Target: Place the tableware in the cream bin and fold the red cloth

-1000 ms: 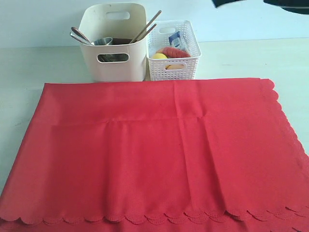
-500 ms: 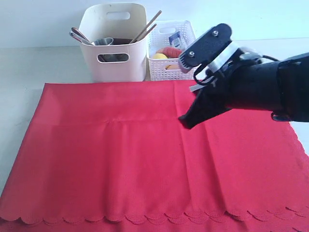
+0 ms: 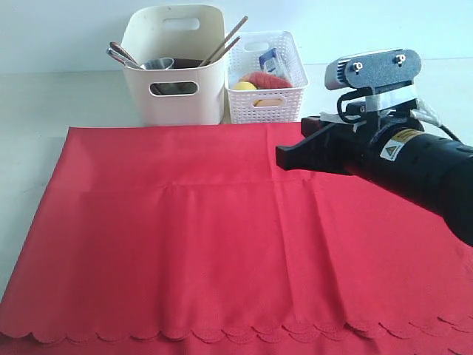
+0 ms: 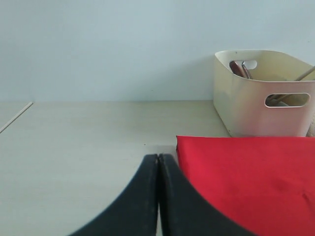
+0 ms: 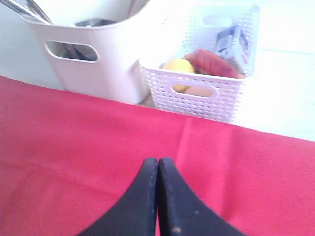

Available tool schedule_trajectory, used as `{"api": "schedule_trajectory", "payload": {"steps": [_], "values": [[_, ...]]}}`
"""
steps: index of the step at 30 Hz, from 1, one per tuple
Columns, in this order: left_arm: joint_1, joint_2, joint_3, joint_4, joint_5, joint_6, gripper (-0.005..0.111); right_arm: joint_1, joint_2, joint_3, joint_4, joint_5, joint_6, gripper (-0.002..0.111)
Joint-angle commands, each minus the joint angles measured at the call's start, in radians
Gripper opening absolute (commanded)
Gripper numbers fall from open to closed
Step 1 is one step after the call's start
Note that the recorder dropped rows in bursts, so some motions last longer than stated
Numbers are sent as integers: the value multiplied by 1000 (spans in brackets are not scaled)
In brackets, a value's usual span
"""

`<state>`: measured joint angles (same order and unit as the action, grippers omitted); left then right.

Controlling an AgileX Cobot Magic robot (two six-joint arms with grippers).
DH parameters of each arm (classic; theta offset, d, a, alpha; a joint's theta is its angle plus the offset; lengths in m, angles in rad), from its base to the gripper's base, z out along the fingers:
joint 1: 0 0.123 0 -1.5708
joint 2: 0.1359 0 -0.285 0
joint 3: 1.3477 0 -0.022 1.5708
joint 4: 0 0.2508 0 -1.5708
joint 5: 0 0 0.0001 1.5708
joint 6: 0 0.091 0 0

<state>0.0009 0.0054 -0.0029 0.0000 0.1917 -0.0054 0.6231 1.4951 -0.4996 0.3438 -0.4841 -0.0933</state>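
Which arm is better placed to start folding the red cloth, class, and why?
Right, probably: the right gripper, shut, hangs over the red cloth near its far edge, while the left gripper sits beside the cloth over the table.

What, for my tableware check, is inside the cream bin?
Chopsticks, a steel cup and utensil handles show above the rim of the cream bin. Its solid walls hide whatever lies lower.
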Motion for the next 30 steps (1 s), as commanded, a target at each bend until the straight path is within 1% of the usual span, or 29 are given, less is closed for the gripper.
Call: {"api": "schedule_trajectory", "payload": {"steps": [1,4,8,11,12,17,20,22,24,27,30], "values": [[2,-5,3,0,-5,-6,2,-43,35,15,-117,19,147,0],[2,-5,3,0,-5,-6,2,-55,36,15,-113,96,138,0],[2,-5,3,0,-5,-6,2,-67,36,15,-80,84,-32,0],[2,-5,3,0,-5,-6,2,-129,40,-9,66,97,-137,0],[2,-5,3,0,-5,-6,2,-173,45,-27,92,129,-180,0],[2,-5,3,0,-5,-6,2,-345,116,-170,56,428,-153,0],[2,-5,3,0,-5,-6,2,-376,181,-248,56,588,-161,0],[2,-5,3,0,-26,-4,2,-376,216,-290,67,688,-227,0],[0,-5,3,-70,-83,-81,2,-376,240,-319,134,760,-317,0],[0,-5,3,-264,-157,-295,2,-376,244,-326,261,794,-460,0],[0,-5,3,-290,-270,-320,2,-373,244,-326,318,835,-537,0]]}}
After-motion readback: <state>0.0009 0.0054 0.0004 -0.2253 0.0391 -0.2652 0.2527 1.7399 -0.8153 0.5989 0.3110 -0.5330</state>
